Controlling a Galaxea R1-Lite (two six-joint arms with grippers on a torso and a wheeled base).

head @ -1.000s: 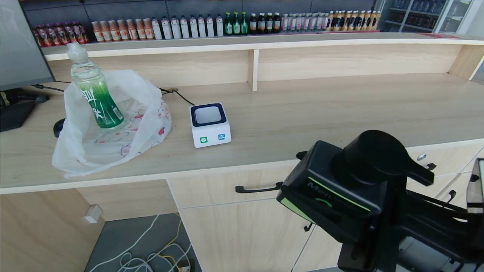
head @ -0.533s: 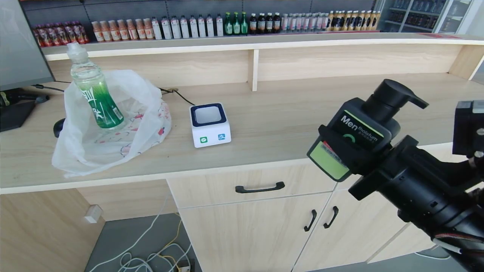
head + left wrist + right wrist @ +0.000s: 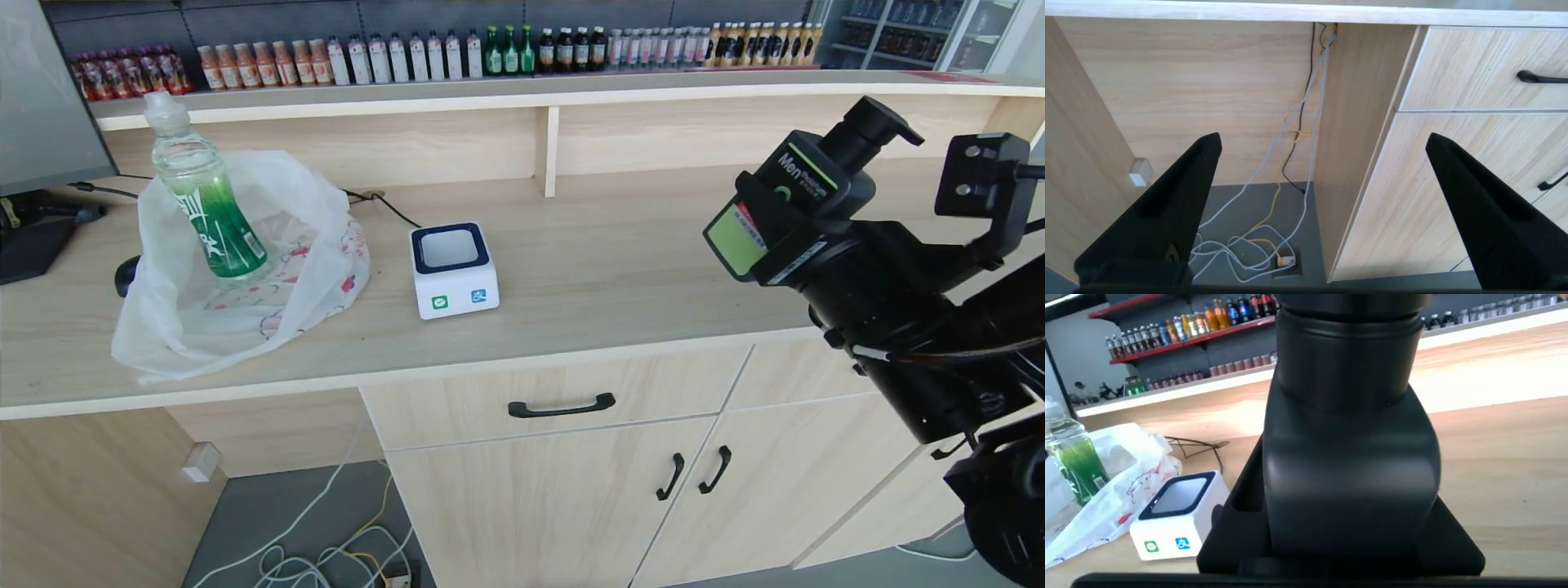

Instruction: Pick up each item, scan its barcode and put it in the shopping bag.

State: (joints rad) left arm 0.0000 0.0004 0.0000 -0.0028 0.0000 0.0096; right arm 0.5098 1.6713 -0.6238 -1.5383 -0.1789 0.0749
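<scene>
My right gripper [image 3: 820,245] is shut on a black pump bottle [image 3: 788,192] with a green label, held tilted above the right part of the wooden counter [image 3: 620,261]. In the right wrist view the pump bottle [image 3: 1347,457] stands close up, with the scanner [image 3: 1176,514] beyond it. The white barcode scanner [image 3: 453,268] sits mid-counter. Left of it lies the white shopping bag [image 3: 245,302], with a green drink bottle [image 3: 208,200] upright in it. My left gripper [image 3: 1319,212] is open in front of the counter, facing the cabinet front.
A monitor [image 3: 45,98] and a dark mouse [image 3: 125,275] stand at the counter's far left. A raised shelf [image 3: 547,122] runs along the back, with rows of bottles [image 3: 490,49] behind. Drawers and doors [image 3: 563,406] are below; cables [image 3: 1266,245] lie on the floor.
My right arm has carried the pump bottle farther back at much the same height, above the counter. The bag, the green bottle and the scanner have not moved.
</scene>
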